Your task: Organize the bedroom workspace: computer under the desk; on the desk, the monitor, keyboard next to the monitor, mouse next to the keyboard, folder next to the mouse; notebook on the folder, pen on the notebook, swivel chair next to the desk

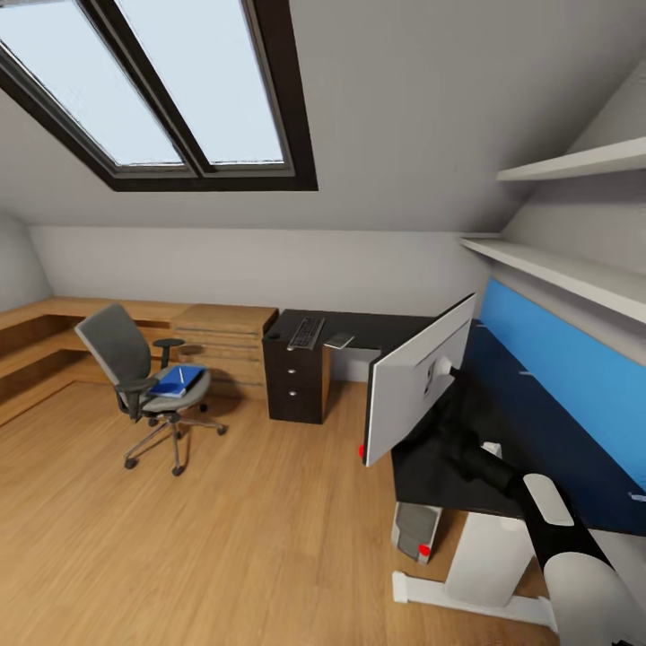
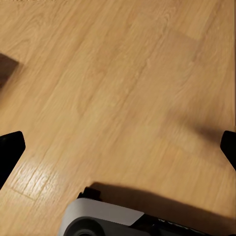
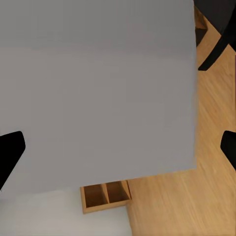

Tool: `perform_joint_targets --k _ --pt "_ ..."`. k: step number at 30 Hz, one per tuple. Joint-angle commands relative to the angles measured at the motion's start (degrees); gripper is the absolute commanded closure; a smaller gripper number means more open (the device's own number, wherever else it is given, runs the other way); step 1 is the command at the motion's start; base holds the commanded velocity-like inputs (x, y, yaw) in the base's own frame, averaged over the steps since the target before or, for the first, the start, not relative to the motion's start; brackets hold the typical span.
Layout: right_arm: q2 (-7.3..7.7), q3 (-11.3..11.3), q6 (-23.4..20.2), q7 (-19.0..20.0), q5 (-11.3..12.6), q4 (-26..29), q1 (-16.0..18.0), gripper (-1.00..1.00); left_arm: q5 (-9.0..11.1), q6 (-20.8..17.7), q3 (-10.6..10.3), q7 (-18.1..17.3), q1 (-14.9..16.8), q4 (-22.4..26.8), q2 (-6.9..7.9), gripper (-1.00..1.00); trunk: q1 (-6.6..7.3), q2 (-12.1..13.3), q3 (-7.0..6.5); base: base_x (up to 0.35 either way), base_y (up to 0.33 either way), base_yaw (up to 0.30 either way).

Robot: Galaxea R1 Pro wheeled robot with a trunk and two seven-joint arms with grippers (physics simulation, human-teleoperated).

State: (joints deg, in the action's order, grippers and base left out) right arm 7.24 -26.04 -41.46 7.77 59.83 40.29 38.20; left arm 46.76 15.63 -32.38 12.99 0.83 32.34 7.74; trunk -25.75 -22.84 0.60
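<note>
We are looking across the bedroom. The monitor (image 1: pixel 417 381) is standing near the edge of the dark desk (image 1: pixel 538 449), its grey back turned toward us and its long axis running away toward the blue wall panel (image 1: pixel 574 377). Our right arm (image 1: pixel 538 511) is reaching behind it; whether the right gripper (image 3: pixel 118 147) is clasping anything we cannot tell, though its fingertips (image 3: pixel 10 152) are sitting wide apart beside the grey panel. The left gripper (image 2: pixel 118 147) is hanging spread over bare wooden floor (image 2: pixel 118 73). The computer (image 1: pixel 417 531) is sitting under the desk. The keyboard (image 1: pixel 306 333) is lying lengthwise toward the far wall. The folder (image 1: pixel 178 381), probably with the pen, is resting on the swivel chair (image 1: pixel 135 377).
</note>
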Motion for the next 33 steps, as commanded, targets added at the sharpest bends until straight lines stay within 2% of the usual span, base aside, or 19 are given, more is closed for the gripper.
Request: perform_joint_targets --k 1,10,33 --pt "-0.03 -0.24 -0.32 0.29 -0.32 -0.04 0.05 -1.0 0.35 0.28 -0.49 0.46 0.05 0.05 0.08 -1.0 -0.03 -0.08 0.06 0.0 0.0 -0.207" --pt "0.04 -0.24 -0.26 0.32 -0.46 -0.03 -0.05 -1.0 0.19 2.25 0.01 0.46 0.05 0.23 0.16 -1.0 -0.03 -0.08 0.06 0.0 0.0 -0.13" --pt "0.39 -0.26 0.81 0.24 -0.96 0.16 -0.29 -1.0 0.56 2.64 -0.39 0.63 0.05 0.1 0.11 -1.0 -0.03 -0.08 0.06 0.0 0.0 -0.005"
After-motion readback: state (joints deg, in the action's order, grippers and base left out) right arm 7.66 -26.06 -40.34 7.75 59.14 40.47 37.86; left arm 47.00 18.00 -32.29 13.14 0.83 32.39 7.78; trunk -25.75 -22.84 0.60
